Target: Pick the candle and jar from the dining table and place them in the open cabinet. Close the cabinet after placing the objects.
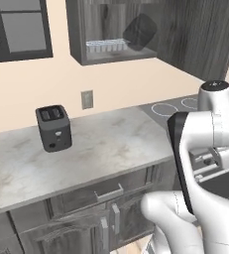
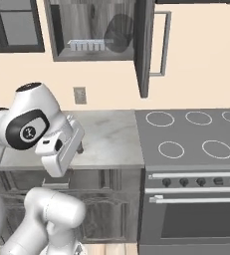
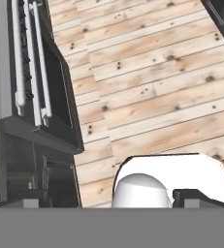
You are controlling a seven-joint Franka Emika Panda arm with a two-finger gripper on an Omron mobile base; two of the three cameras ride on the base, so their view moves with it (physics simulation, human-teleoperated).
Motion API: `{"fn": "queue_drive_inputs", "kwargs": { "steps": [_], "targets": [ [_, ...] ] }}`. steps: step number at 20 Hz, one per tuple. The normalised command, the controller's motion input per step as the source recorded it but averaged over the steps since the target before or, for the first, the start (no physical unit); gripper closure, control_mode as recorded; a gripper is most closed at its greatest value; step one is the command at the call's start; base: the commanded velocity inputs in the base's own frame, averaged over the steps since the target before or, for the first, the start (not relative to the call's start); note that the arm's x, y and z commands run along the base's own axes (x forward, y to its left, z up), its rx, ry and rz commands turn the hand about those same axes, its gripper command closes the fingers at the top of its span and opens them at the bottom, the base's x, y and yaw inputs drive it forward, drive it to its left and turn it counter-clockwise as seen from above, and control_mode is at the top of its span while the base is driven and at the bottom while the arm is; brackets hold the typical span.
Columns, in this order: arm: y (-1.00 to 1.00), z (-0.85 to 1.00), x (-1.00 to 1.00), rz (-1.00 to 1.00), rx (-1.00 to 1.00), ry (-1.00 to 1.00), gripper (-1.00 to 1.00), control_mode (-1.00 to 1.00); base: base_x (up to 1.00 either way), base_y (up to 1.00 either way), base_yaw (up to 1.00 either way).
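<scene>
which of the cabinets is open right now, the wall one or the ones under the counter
The wall cabinet is open: its door swings out edge-on, showing the shelf with a clear ridged tray. The below-counter cabinets are shut.

The cabinet [image 2: 94, 30] stood open, its door [image 2: 145, 47] swung outward edge-on. On its shelf, a ridged tray [image 2: 86, 45] and a dark jar [image 2: 117, 34] took up room. Below, the counter [image 1: 96, 144] lay bare beside the toaster [image 1: 53, 128].

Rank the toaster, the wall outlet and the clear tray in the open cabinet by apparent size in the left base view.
1. toaster, though it sits nearest the camera
2. clear tray
3. wall outlet
</scene>
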Motion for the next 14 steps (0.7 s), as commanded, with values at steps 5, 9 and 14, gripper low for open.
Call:
{"fn": "queue_drive_inputs", "kwargs": {
  "steps": [5,9,14],
  "targets": [
    [0.00,0.00,0.00,0.00,0.00,0.00,-1.00,1.00,-0.25,0.00,-0.21],
    [0.00,0.00,0.00,0.00,0.00,0.00,-1.00,1.00,-0.21,0.00,-0.31],
    [0.00,0.00,0.00,0.00,0.00,0.00,-1.00,1.00,-0.27,0.00,-0.36]
  ]
}}
